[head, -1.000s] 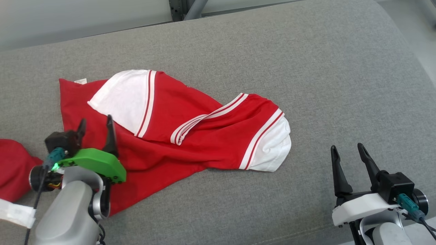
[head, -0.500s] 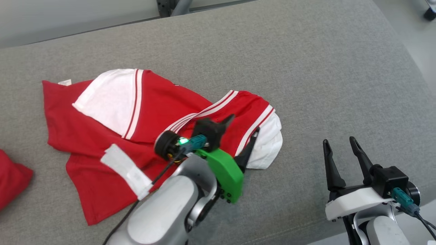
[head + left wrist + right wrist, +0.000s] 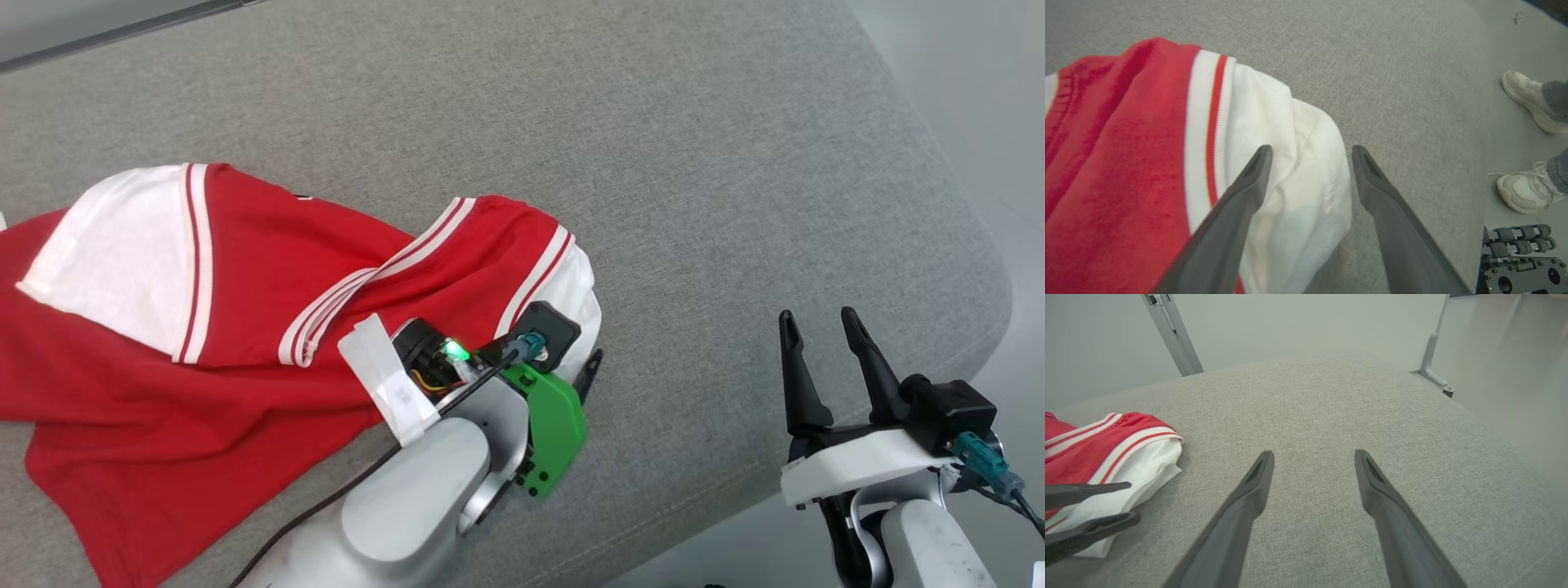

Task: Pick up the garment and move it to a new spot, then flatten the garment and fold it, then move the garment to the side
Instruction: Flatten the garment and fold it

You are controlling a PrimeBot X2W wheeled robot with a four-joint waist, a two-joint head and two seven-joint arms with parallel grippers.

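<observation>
In the head view, a red and white garment is lying crumpled on a grey cushion. The left gripper is hovering at its white sleeve end, with most of its fingers hiding under the wrist. The right gripper is waiting well apart from the cloth, fingers spread and holding nothing.

In the left wrist view, the fingers are standing wide apart and released. The white sleeve is bulging up between them: one finger is crossing the white cloth and the other is lying over bare cushion just beside the sleeve's edge. Two pale shoes of a person are standing beyond the cushion's right edge.

In the right wrist view, the fingers are gaping over bare cushion, gripping nothing. The garment is lying off to their left, where the other gripper's fingers are straddling the sleeve.
</observation>
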